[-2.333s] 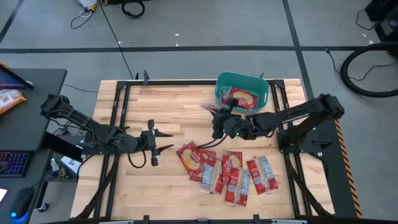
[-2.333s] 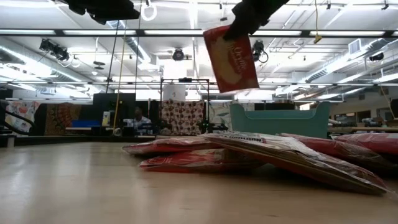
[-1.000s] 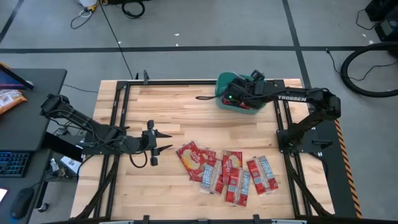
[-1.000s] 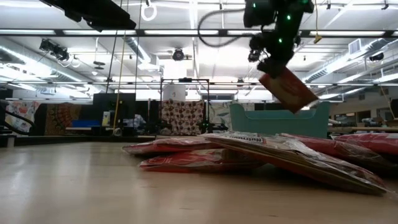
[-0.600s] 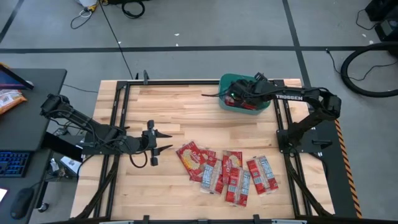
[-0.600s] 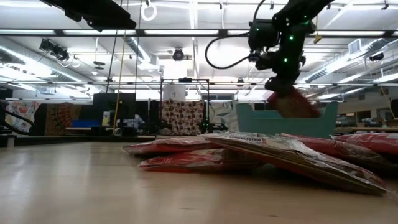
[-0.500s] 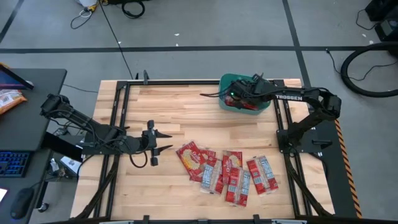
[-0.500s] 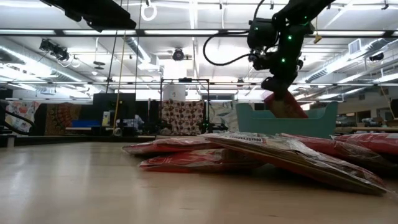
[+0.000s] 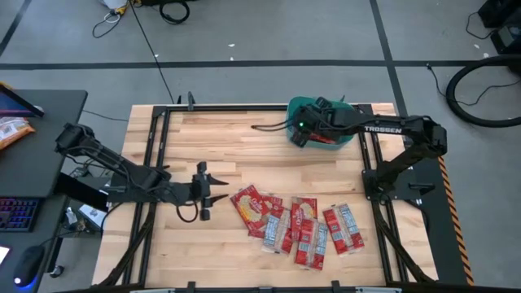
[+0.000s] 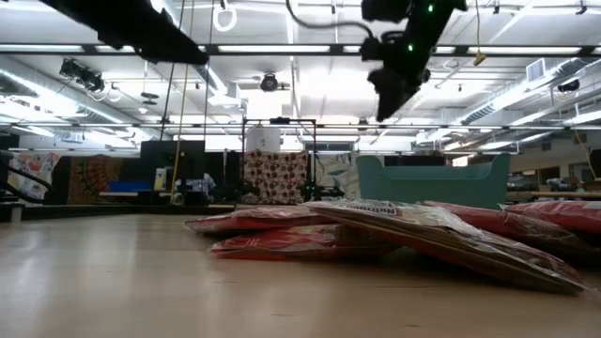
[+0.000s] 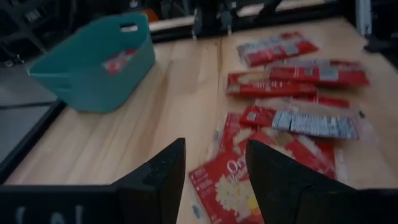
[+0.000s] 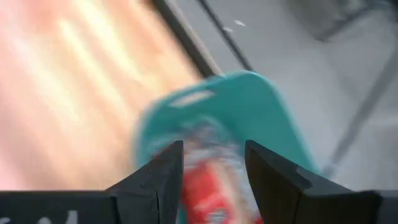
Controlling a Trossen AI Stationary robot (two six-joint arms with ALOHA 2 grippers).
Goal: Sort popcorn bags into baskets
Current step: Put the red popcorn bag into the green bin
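The wooden table (image 9: 236, 142) carries the teal basket (image 9: 338, 110) at its far right edge, with a red packet visible inside it. The popcorn bags (image 9: 297, 224) lie overlapped near the front edge. The right gripper (image 9: 299, 137) hovers over the basket, spread and empty; the left gripper (image 9: 203, 194), also spread, waits beside the pile. The bags look light, flat and slippery; a free edge seems the best place to pinch.
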